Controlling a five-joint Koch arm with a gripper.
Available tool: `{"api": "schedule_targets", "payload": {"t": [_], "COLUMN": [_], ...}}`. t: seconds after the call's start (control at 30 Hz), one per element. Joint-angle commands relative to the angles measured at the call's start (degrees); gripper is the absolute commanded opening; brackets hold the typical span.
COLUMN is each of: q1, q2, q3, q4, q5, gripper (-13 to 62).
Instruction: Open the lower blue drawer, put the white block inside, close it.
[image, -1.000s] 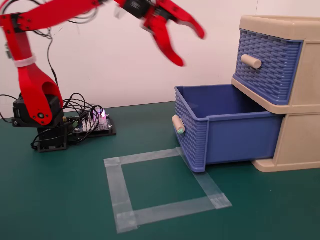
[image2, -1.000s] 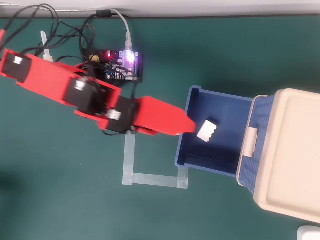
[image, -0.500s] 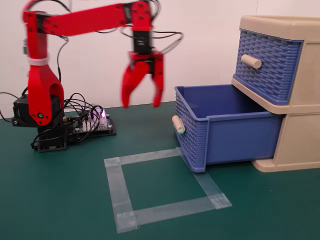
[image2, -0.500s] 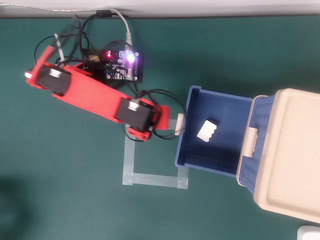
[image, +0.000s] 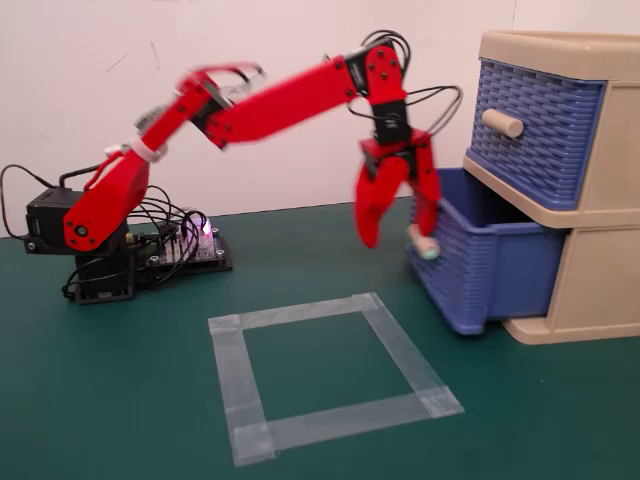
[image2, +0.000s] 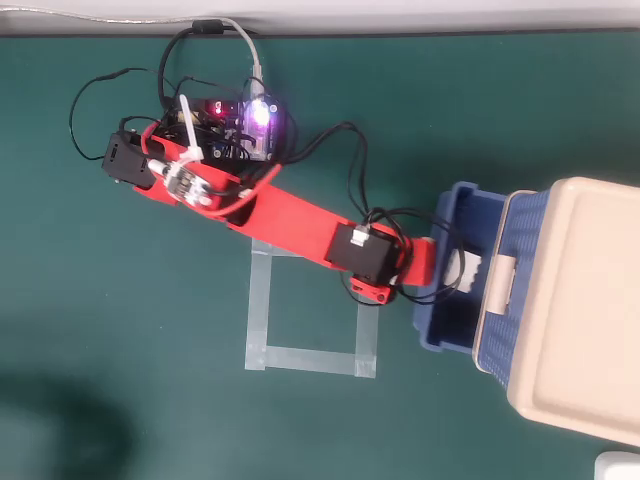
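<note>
No readable writing or brand marks anywhere. The lower blue drawer (image: 480, 275), basket-weave plastic, is pulled out of the beige cabinet (image: 600, 210); its peg handle (image: 424, 243) has a teal tip. The red gripper (image: 400, 235) hangs at the drawer's front, jaws spread, nothing between them, one finger just beside the handle. In the overhead view the white block (image2: 468, 270), ridged edge, lies inside the drawer near the front wall (partly under cables). The upper drawer (image: 535, 125) is shut. A translucent tape square (image: 325, 375) sits on the green mat (image: 120, 400).
</note>
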Motion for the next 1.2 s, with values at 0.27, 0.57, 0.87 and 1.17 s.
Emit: {"api": "schedule_targets", "payload": {"t": [0.27, 0.57, 0.87, 1.17], "q1": [-1.05, 6.86, 39.55, 74.18], "q2": [-6.15, 16.17, 56.43, 80.6], "q3": [-6.68, -6.06, 48.78, 109.86], "q4": [-27.51, 9.05, 14.24, -6.94], "q5": [2.2, 1.23, -34.98, -84.02], "gripper": [34.0, 34.0, 34.0, 34.0]}}
